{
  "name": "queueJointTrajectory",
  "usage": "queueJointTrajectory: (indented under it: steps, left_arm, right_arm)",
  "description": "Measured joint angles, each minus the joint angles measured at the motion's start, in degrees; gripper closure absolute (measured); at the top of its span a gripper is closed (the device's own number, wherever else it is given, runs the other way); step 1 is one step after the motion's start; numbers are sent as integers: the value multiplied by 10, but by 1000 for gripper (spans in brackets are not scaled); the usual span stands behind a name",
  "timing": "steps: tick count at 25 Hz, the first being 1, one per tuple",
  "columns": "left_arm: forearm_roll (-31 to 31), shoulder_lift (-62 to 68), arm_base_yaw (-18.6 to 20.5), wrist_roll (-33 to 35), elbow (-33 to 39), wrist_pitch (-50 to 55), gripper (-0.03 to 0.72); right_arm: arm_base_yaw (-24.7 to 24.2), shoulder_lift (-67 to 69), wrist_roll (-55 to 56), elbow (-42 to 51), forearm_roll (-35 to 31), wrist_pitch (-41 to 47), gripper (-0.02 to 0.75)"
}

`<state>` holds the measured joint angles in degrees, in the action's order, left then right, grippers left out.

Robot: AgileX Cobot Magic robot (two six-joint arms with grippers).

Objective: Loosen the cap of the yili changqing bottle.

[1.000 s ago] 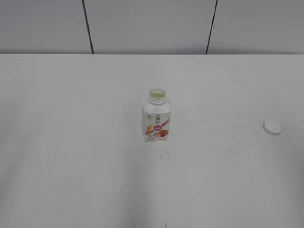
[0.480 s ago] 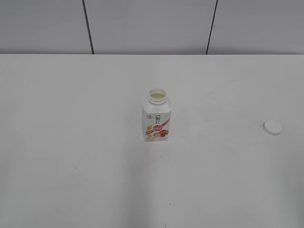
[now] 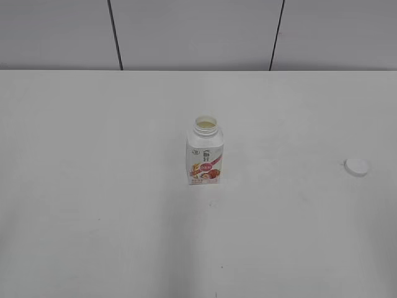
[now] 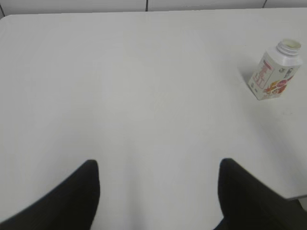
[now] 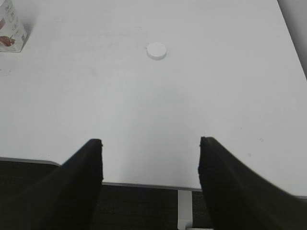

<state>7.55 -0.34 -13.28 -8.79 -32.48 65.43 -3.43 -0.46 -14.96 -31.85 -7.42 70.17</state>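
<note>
Exterior view. One yili changqing bottle (image 3: 205, 155), upright near the middle of the white table (image 3: 93, 186), its neck uncovered, pink-red label facing the camera. One cap (image 3: 356, 166), lying flat on the table, well apart from the bottle, far to its right near the frame's edge. Neither of my pincers appears here.

Left wrist view. One bottle (image 4: 275, 76), top right, standing on the table with its mouth bare. My left gripper (image 4: 158, 191): two dark fingers (image 4: 76, 196), counted one at each lower corner, standing wide apart over bare tabletop, nothing between them, touching nothing. The bottle is well away from them.

Right wrist view. One cap (image 5: 157, 51), a white disc resting on the table, upper middle. One bottle, only its lower corner (image 5: 10, 31) showing at the top left edge. My right gripper (image 5: 151, 177): two dark fingers (image 5: 225, 182), spread wide, empty, hanging above the table's near edge (image 5: 144, 184). The cap lies ahead of them, not touched.
</note>
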Motion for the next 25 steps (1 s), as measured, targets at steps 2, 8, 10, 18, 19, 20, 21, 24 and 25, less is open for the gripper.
queueJointTrajectory:
  steps: [2, 8, 10, 18, 19, 20, 21, 24, 25]
  left_arm:
    - [-8, 0, 0, 12, 15, -24, 209]
    - [-25, -1, 0, 35, 28, -46, 210]
    - [-25, -1, 0, 35, 28, -46, 210]
    - [-27, -1, 1, 37, 28, -46, 210]
    - [-28, -1, 4, 37, 28, -46, 210]
    - [-28, -1, 11, 37, 28, -46, 210]
    - [-29, -1, 21, 37, 28, -46, 210]
    - [-31, -1, 60, 37, 28, -46, 217]
    - [-36, -1, 73, 37, 28, -46, 218]
  right_arm:
    - [0, 0, 0, 3, 1, -9, 237]
    - [0, 0, 2, 23, 1, -61, 237]
    - [0, 0, 2, 23, 2, -64, 237]
    - [0, 0, 2, 23, 2, -65, 237]
    - [0, 0, 2, 23, 0, -65, 237]
    - [0, 0, 2, 23, -1, -65, 237]
    - [0, 0, 4, 23, -3, -65, 237]
    - [0, 0, 5, 23, -9, -66, 237]
    - [0, 0, 6, 23, -10, -66, 237]
